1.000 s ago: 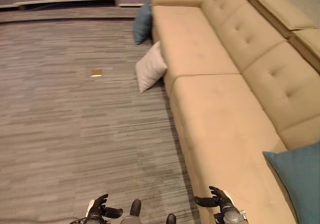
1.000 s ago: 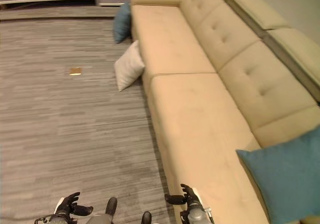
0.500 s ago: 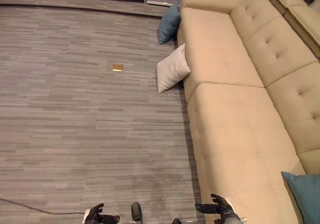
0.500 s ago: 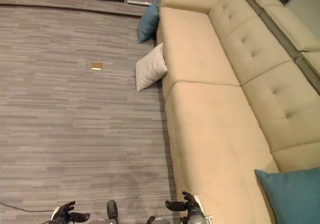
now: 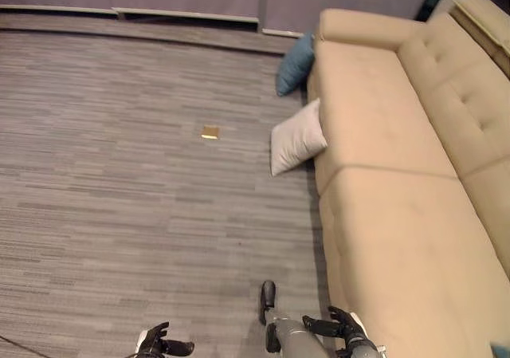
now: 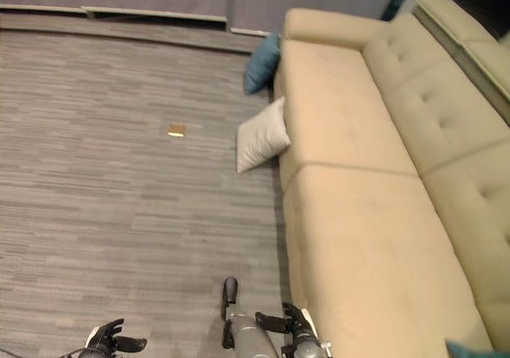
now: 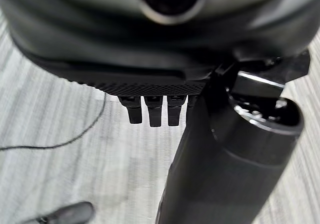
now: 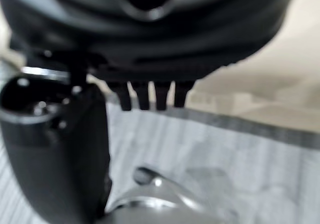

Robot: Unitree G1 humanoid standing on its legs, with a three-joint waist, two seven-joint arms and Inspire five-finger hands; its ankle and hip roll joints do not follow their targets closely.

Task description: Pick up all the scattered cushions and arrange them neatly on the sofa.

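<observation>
A white cushion leans against the front of the beige sofa, standing on the floor. Farther off, a blue cushion leans at the sofa's far corner. A corner of a third, blue cushion lies on the seat at the near right. My left hand hangs low at the bottom, open and holding nothing. My right hand hovers by the sofa's near front edge, fingers relaxed and empty. Both hands are far from the floor cushions.
Grey striped carpet covers the floor. A small brown square lies on it left of the white cushion. A low ledge runs along the far wall.
The camera has swung left and the whole picture shifted: the sofa and cushions now sit farther right, and the near blue cushion has almost left the picture. Both hands stay low and open.
</observation>
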